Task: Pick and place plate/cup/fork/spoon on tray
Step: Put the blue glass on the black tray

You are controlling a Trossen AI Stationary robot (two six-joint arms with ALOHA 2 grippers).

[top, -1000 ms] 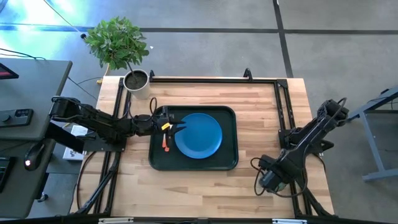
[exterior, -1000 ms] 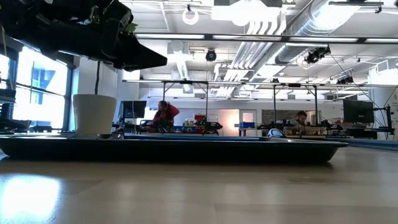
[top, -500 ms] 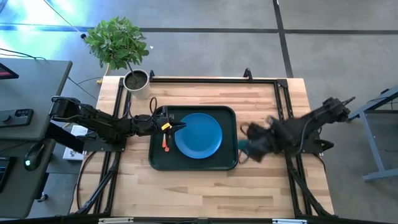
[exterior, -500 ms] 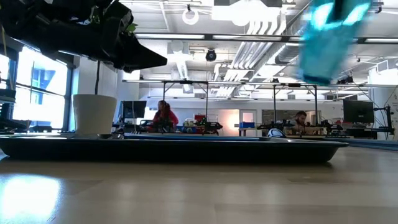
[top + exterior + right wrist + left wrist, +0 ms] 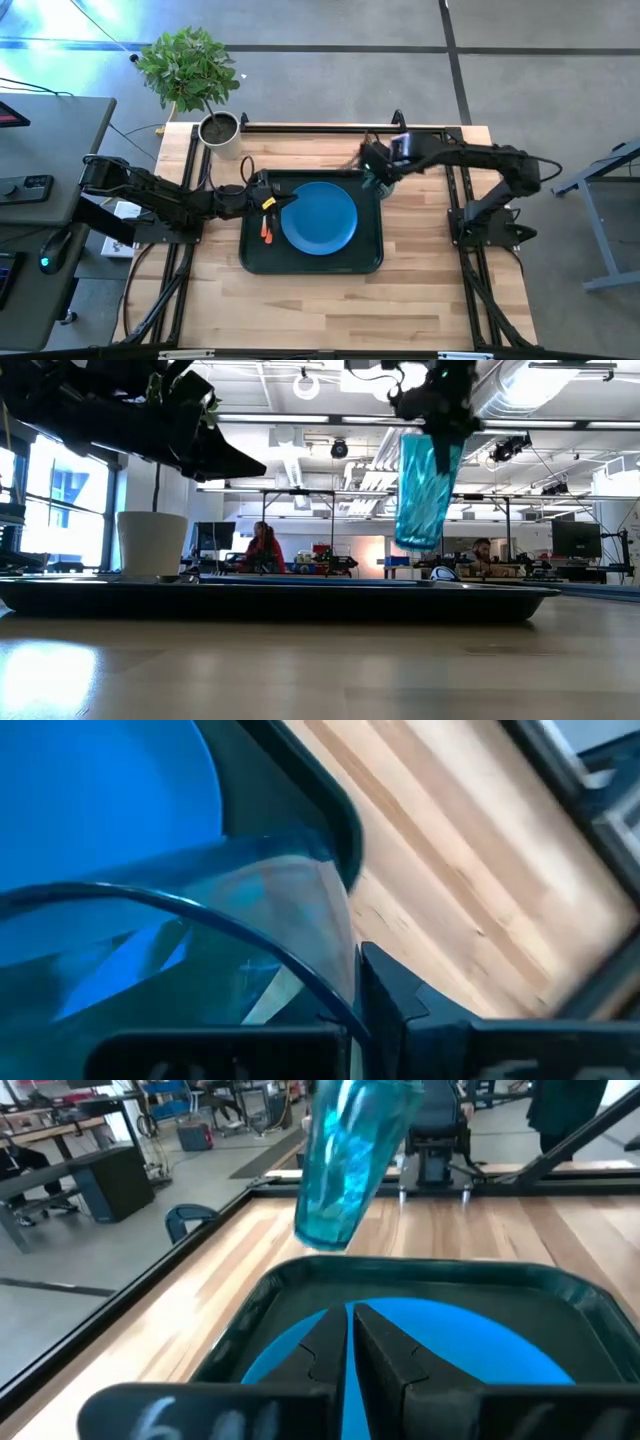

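Observation:
The dark green tray point(image 5: 368, 264) lies mid-table with the blue plate point(image 5: 320, 218) flat in it. Orange-handled cutlery point(image 5: 265, 228) lies on the tray's left part; I cannot tell fork from spoon. My right gripper point(image 5: 372, 170) is shut on the teal cup point(image 5: 420, 490), in the air over the tray's far right corner. The cup also shows in the left wrist view point(image 5: 350, 1160). My left gripper point(image 5: 350, 1345) is shut and empty, well above the plate's left edge. My right gripper holds the cup at its rim point(image 5: 335, 990), at the cup's upper end. One finger point(image 5: 395, 995) stands outside the wall; the other seems to be inside. The fingers come from above. The cup hangs below them, base down, slightly tilted, clear of the tray.
A grey pot with a green plant point(image 5: 218, 130) stands at the table's far left corner. A black frame rail point(image 5: 340, 128) runs along the far edge. Bare wood lies near and right of the tray.
My right gripper has swung from the table's near right corner toward the far edge and left, carrying the cup through the air. It now hangs over the tray's far right corner.

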